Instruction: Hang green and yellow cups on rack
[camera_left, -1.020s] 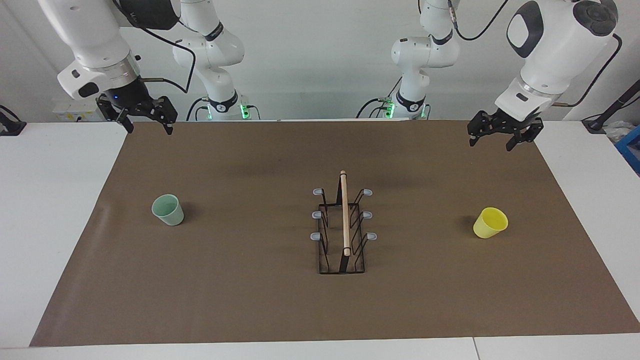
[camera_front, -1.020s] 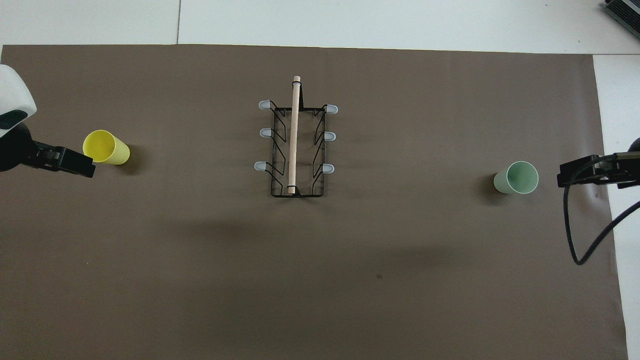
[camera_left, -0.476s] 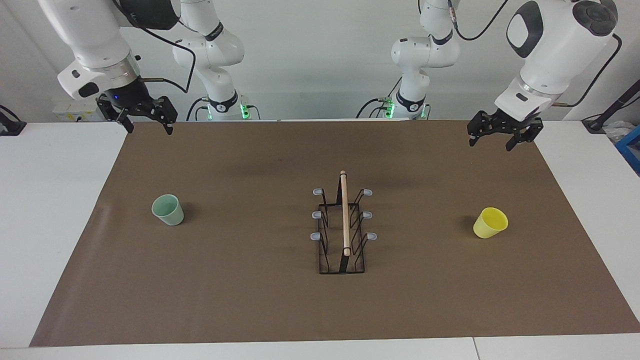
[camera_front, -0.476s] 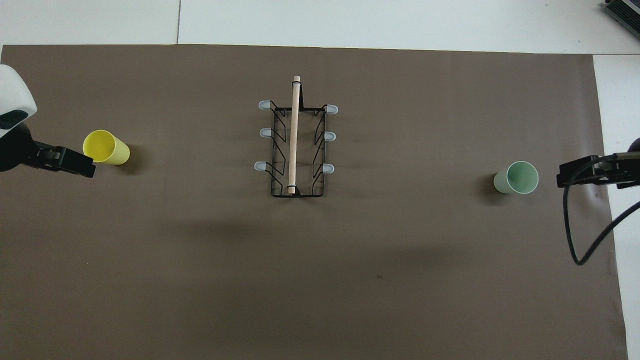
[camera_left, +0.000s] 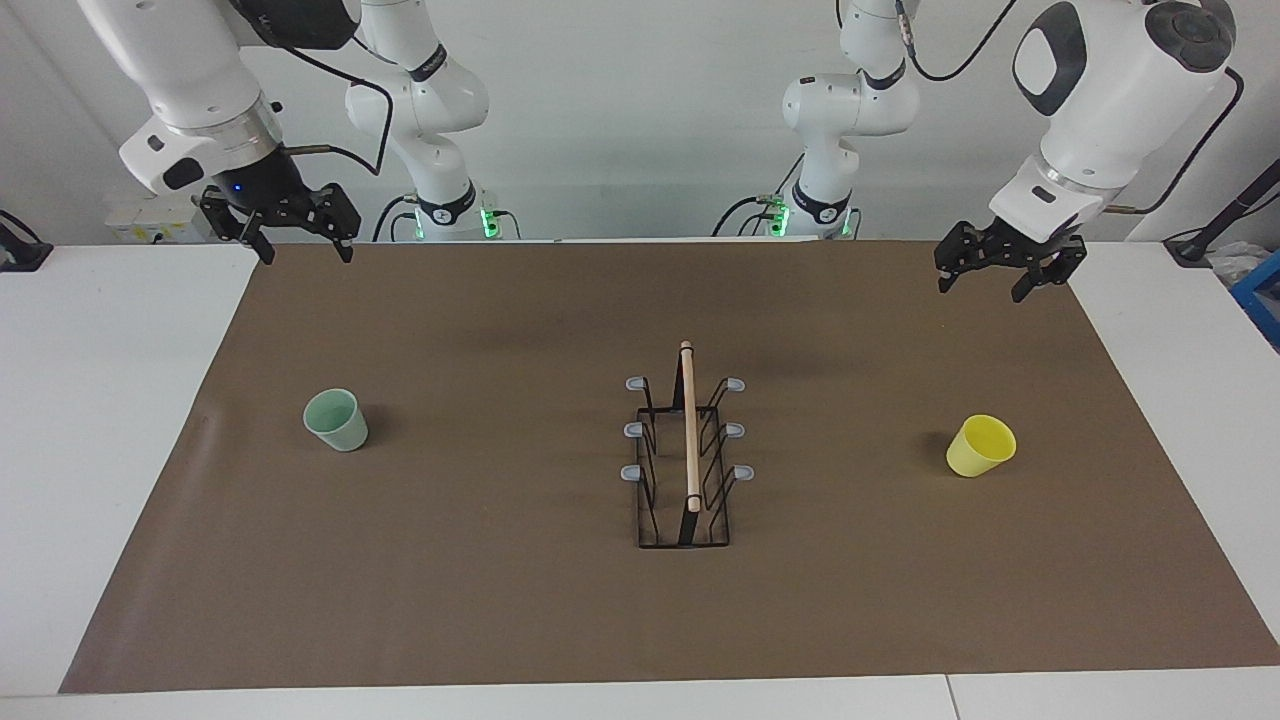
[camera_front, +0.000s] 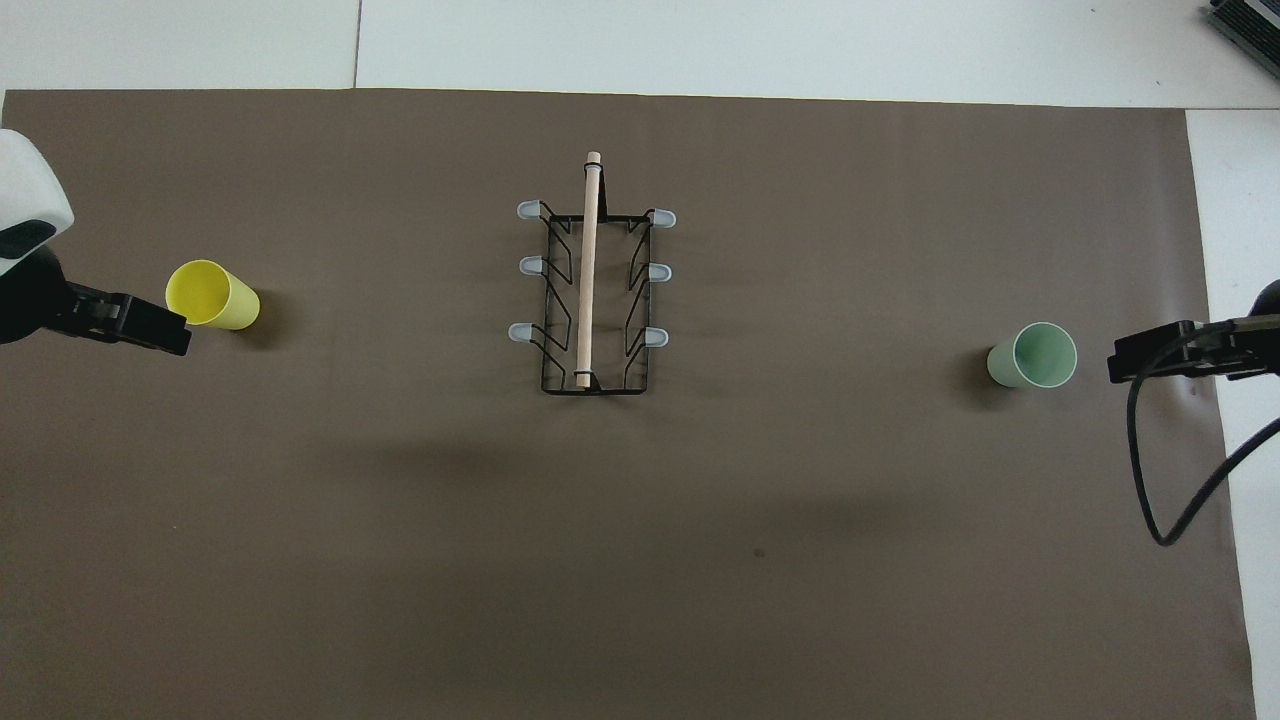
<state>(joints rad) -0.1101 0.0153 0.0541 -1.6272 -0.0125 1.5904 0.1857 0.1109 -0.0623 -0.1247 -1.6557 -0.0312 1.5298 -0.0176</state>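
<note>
The pale green cup (camera_left: 336, 420) (camera_front: 1035, 355) stands upright on the brown mat toward the right arm's end. Toward the left arm's end stands the yellow cup (camera_left: 981, 446) (camera_front: 212, 295), also upright. Between them sits the black wire rack (camera_left: 686, 450) (camera_front: 592, 290) with a wooden rod on top and grey-tipped pegs, all bare. My right gripper (camera_left: 303, 255) hangs open and holds nothing, over the mat's end near the green cup. My left gripper (camera_left: 981, 290) is open too, raised over the mat's other end, near the yellow cup.
The brown mat (camera_left: 500, 600) covers most of the white table (camera_left: 110, 450). A black cable (camera_front: 1150, 480) loops down from the right arm near the green cup. A blue object (camera_left: 1262, 300) sits off the table at the left arm's end.
My right gripper has shifted very slightly. The left arm, both cups and the rack have stayed put.
</note>
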